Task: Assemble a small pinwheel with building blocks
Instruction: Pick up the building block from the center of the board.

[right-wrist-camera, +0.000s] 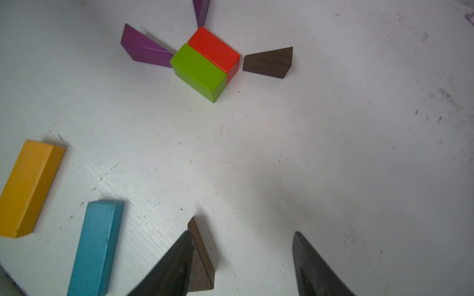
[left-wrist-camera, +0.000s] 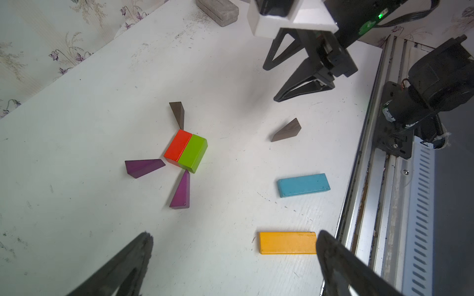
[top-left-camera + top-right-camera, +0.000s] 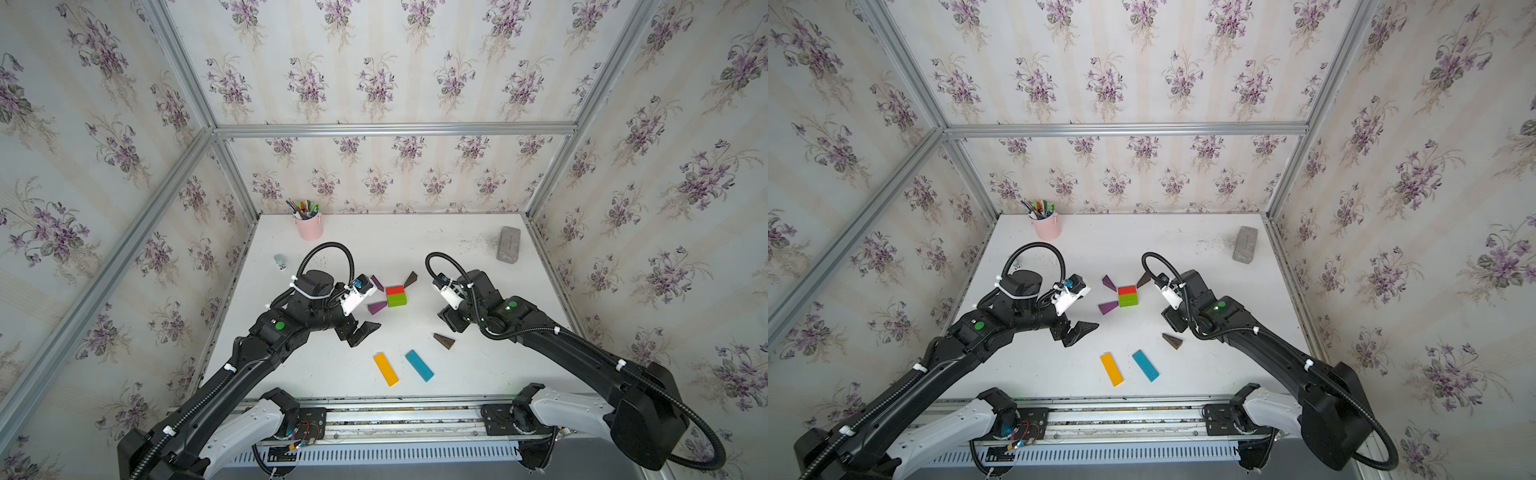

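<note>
Enclosure walls carry floral wallpaper (image 3: 374, 83) inside an aluminium frame (image 3: 395, 129). The white table (image 3: 478, 374) is scuffed. A pen cup (image 3: 309, 226) stands at the far left. The left gripper (image 2: 234, 233) hangs spread wide, empty.

Mid-table lies the pinwheel (image 3: 395, 295), part built:
- red brick (image 3: 395, 290) touching green brick (image 3: 397, 301)
- purple wedges (image 3: 377, 282) (image 3: 376, 308) on their left
- one brown wedge (image 3: 410, 279) at the far right corner

Nearer the front, the yellow bar (image 3: 386, 368) and blue bar (image 3: 419, 365) lie loose. A loose wedge (image 3: 444, 340) sits near the right gripper (image 1: 243, 233), whose jaws stand apart, holding nothing. A grey brick (image 3: 508, 244) lies far right, with grit (image 3: 484, 241) beside it.
</note>
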